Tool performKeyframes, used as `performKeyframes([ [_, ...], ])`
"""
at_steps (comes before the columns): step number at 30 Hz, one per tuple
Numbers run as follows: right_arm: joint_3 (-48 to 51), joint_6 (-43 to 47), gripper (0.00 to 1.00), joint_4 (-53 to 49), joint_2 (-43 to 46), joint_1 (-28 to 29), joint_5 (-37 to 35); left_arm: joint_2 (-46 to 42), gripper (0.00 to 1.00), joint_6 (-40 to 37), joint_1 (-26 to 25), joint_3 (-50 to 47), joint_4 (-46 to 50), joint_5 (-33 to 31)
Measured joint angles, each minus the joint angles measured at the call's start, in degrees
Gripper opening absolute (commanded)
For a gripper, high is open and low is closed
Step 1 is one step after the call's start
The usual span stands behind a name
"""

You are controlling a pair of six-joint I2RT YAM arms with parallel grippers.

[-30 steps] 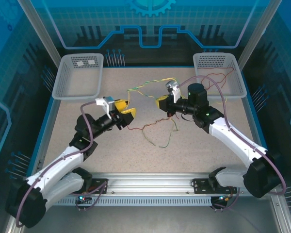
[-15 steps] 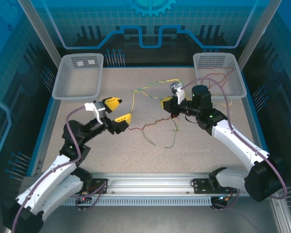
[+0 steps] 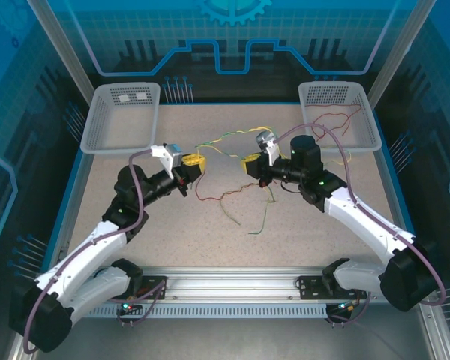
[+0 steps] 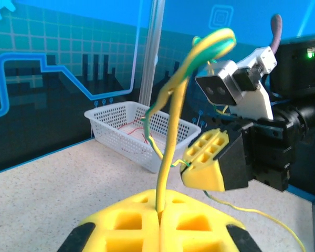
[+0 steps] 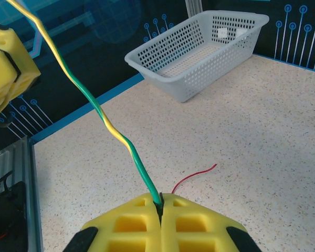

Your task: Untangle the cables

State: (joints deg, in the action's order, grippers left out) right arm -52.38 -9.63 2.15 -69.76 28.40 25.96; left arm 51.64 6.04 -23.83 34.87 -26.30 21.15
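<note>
left of the right basket (image 3: 315,97) and well nearer than it, a green cable (image 3: 265,214) lies loose on the table (image 3: 210,251), its end the nearest thing to the arm bases. beside it, a little further left of the basket, a wavy red cable (image 3: 223,197) lies flat; one red end (image 5: 197,174) shows on the table in the right wrist view.

closer to the basket's level, the two grippers face each other, apart. the right gripper (image 3: 249,163) hangs just left of the basket and nearer than it. its yellow fingers are pressed together on a yellow-green cable (image 5: 110,118), which rises from the seam between them (image 5: 160,207). the left gripper (image 3: 197,163) is further left of the basket, fingers likewise clamped (image 4: 160,212) on the same cable (image 4: 170,131), which climbs from the seam and arches overhead. from there the right gripper (image 4: 207,163) shows close by.

the yellow-green cable (image 3: 229,136) runs in the air from one gripper to the other in a shallow wavy arc, bowed toward the basket's far side.

inside the right basket (image 4: 121,118) lies another red cable (image 3: 336,118), also seen in the left wrist view (image 4: 139,128). well left of it, at the same depth, stands the left basket (image 3: 124,127), seen too from the right wrist (image 5: 199,52).
</note>
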Motion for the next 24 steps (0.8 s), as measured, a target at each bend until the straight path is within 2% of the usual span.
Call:
performKeyframes([
  [1,0.0,0.0,0.56,0.0,0.0,0.1,0.1,-0.5,0.00,0.0,0.0,-0.2,0.0,-0.9],
  [2,0.0,0.2,0.68,-0.1,0.0,0.2,0.1,-1.0,0.00,0.0,0.0,-0.4,0.2,-2.1],
  [7,0.8,5.5,0.98,-3.1,4.9,5.1,-0.2,-2.8,0.00,0.0,0.0,-0.1,4.1,-9.2],
  [10,6.1,9.1,1.00,-1.3,14.3,8.5,1.1,-2.8,0.00,0.0,0.0,1.0,7.1,-12.2],
  [12,9.0,10.0,1.00,-1.0,19.6,8.6,2.3,-2.8,0.00,0.0,0.0,2.1,8.6,-13.7],
  [16,10.2,10.1,1.00,-1.3,23.7,7.6,8.6,-2.4,0.00,0.7,0.0,4.1,10.5,-18.5],
  [19,7.0,9.2,0.99,-4.6,21.2,6.3,17.1,-1.6,0.00,1.1,0.1,5.5,12.0,-21.0],
  [22,-0.1,9.2,0.83,-9.0,14.1,5.3,26.5,0.9,0.00,1.4,0.1,7.8,13.7,-22.1],
  [24,-4.4,9.7,0.82,-11.2,9.2,5.3,28.9,2.0,0.00,1.5,0.1,8.1,13.7,-22.1],
])
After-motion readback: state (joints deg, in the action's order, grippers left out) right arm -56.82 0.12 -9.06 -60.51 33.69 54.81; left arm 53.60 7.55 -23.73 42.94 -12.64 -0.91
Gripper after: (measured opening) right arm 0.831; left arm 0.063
